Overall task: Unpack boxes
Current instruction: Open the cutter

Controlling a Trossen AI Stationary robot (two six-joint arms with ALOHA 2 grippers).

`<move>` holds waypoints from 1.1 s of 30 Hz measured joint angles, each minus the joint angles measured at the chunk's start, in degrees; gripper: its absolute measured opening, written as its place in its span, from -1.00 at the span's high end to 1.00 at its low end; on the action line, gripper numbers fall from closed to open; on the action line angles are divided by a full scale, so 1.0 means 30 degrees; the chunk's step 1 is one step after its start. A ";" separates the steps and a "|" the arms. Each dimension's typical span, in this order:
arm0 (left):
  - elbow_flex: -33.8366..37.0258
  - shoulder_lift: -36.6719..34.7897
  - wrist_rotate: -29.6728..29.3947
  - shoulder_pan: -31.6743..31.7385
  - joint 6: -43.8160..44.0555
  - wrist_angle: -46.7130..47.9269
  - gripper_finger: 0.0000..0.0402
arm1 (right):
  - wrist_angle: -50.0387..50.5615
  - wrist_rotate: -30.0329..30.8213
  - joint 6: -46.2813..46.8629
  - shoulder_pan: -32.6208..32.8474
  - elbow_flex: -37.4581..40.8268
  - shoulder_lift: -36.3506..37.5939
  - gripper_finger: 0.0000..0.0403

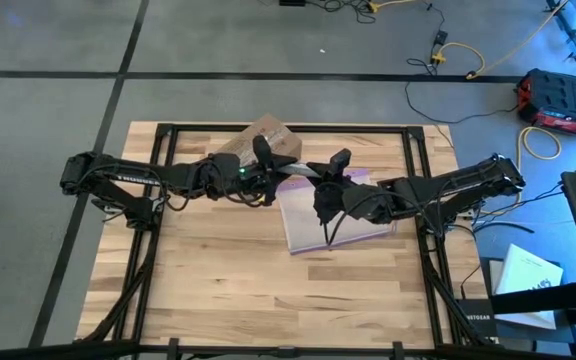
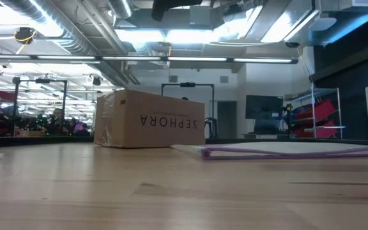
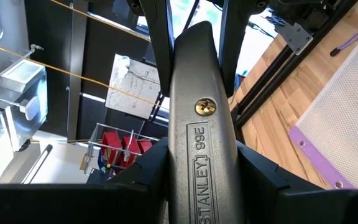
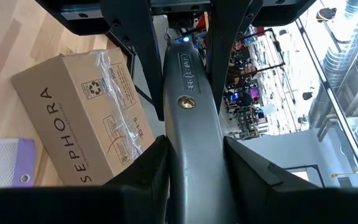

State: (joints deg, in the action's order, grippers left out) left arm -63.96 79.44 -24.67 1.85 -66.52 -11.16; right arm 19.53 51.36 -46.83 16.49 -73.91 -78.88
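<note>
Both the left jaws (image 3: 197,186) and right jaws (image 4: 194,180) clamp one grey knife (image 3: 201,106) above the tabletop (image 1: 218,280); beyond them, the box (image 4: 82,118) remains taped, unopened.

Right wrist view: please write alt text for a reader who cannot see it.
A grey Stanley utility knife fills the centre, clamped between the right gripper's dark fingers and gripped farther along by the left gripper. Beside it, a brown cardboard box with black SEPHORA lettering and clear tape sits on the wooden table, next to a corner of a purple-edged mesh bag.
</note>
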 joint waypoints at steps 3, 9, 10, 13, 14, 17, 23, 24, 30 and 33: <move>0.0000 0.0000 0.0000 0.0000 0.0004 -0.0077 0.41 | -0.0005 -0.0003 0.0000 0.0000 0.0000 0.0003 0.47; 0.0007 0.0000 0.0000 0.0000 -0.0052 -0.0351 0.41 | -0.0124 -0.0014 -0.0022 0.0000 0.0000 0.0032 0.47; 0.0007 0.0000 -0.0007 -0.0029 -0.0045 -0.0350 0.41 | -0.0124 -0.0081 -0.0016 0.0000 0.0000 0.0032 0.47; 0.0007 0.0000 -0.0048 -0.0216 -0.0015 -0.0391 0.41 | -0.0316 -0.0524 -0.0022 0.0000 0.0007 0.0069 0.47; 0.0007 0.0000 -0.0091 -0.0266 -0.0051 -0.0415 0.41 | -0.0477 -0.0614 -0.0071 0.0000 0.0015 0.0069 0.47; 0.0007 -0.0016 -0.0342 -0.0357 -0.0113 -0.0437 0.41 | -0.0713 -0.1034 -0.0389 -0.0022 0.0022 0.0044 0.47; 0.0007 -0.0036 -0.0449 -0.0364 0.0211 -0.0344 0.41 | -0.0826 -0.1470 -0.0090 -0.0384 0.0022 -0.0015 0.43; 0.0007 -0.0044 -0.0436 -0.0366 0.0299 -0.0348 0.41 | -0.0880 -0.1517 0.0077 -0.0485 0.0022 -0.0018 0.37; 0.0007 -0.0124 -0.0903 -0.0408 0.0539 -0.0440 0.41 | -0.1449 -0.2524 0.0641 -0.0925 0.0015 -0.0004 -0.04; 0.0007 -0.0146 -0.0903 -0.0386 0.0598 -0.0576 0.41 | -0.2398 -0.3073 0.0656 -0.1144 0.0015 -0.0004 -0.06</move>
State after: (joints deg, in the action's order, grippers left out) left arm -63.94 79.00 -27.38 0.69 -64.73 -12.89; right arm 12.34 42.14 -44.86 13.06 -73.87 -78.89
